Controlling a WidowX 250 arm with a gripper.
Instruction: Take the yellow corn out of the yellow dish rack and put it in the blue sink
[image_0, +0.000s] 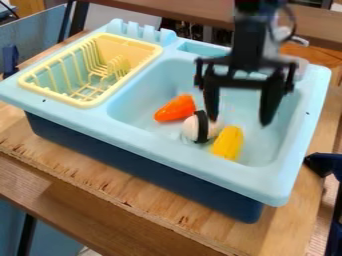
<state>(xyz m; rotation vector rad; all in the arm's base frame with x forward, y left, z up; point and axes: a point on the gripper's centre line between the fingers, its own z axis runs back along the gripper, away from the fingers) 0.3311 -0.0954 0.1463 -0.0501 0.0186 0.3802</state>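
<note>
The white piece (191, 128) lies on the basin's floor in the toy sink (194, 167), its long axis running roughly from the side by the yellow dish rack (83, 103) toward the sink's opposite end. Its two ends look alike, so which is the front cannot be told.

It is the thing nearest the gripper (239, 119), which hangs over the basin with its fingers spread wide and nothing between them. The piece shows just beside the tip of the finger on the rack side; whether they touch is unclear.

It is small, rounded and off-white, with a black band (201, 127) around its middle.

The orange pepper (176, 108) lies just beside it, tip toward the rack; the yellow corn (228, 143) points toward the sink's near long edge.
</note>
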